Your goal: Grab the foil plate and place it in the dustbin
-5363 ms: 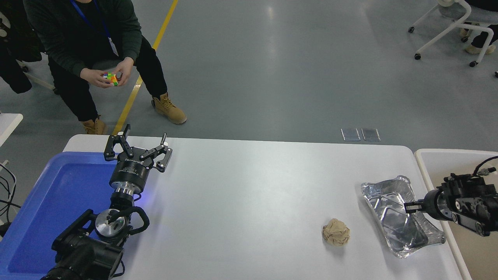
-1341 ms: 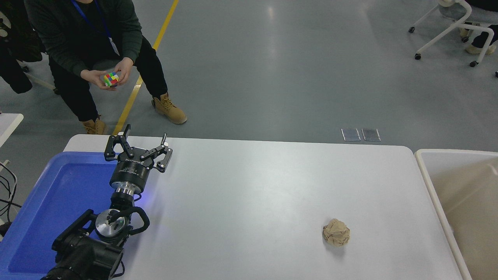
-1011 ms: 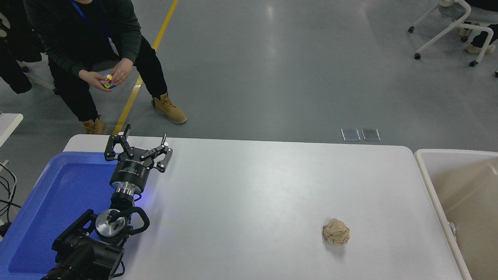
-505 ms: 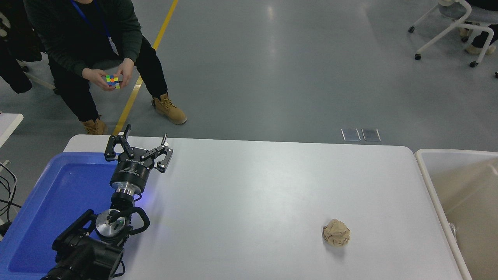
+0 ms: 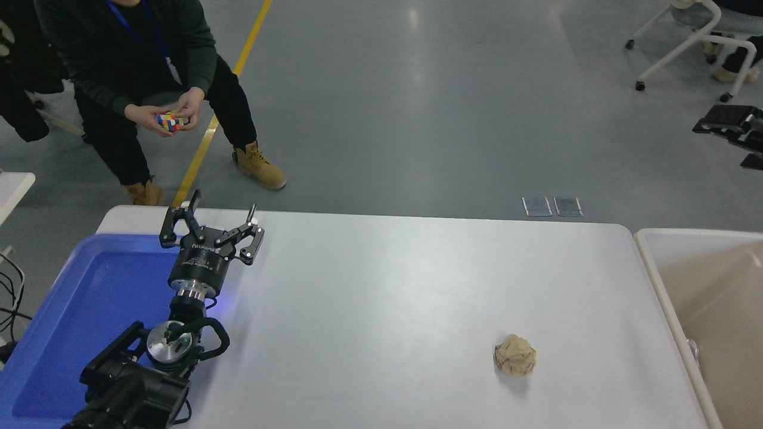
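Observation:
The beige dustbin (image 5: pixel 650 253) stands against the table's right end. Of the foil plate only a small shiny sliver (image 5: pixel 691 345) shows, inside the bin against its left wall; the rest is out of view. A black part of my right gripper (image 5: pixel 730 122) shows at the upper right edge, high above the bin; nothing shows in it. My left gripper (image 5: pixel 211 225) is parked at the lower left, open and empty, over the blue tray's far corner.
A crumpled brown paper ball (image 5: pixel 515 356) lies on the white table (image 5: pixel 387 298) near its right front. A blue tray (image 5: pixel 65 310) lies at the left. A person (image 5: pixel 137 59) crouches beyond the far left corner with a colour cube. An office chair (image 5: pixel 691 36) stands far right.
The foil plate, held by the right gripper on the table 5.4 s ago, is off the table; a sliver shows in the bin. The right gripper has just entered at the upper right.

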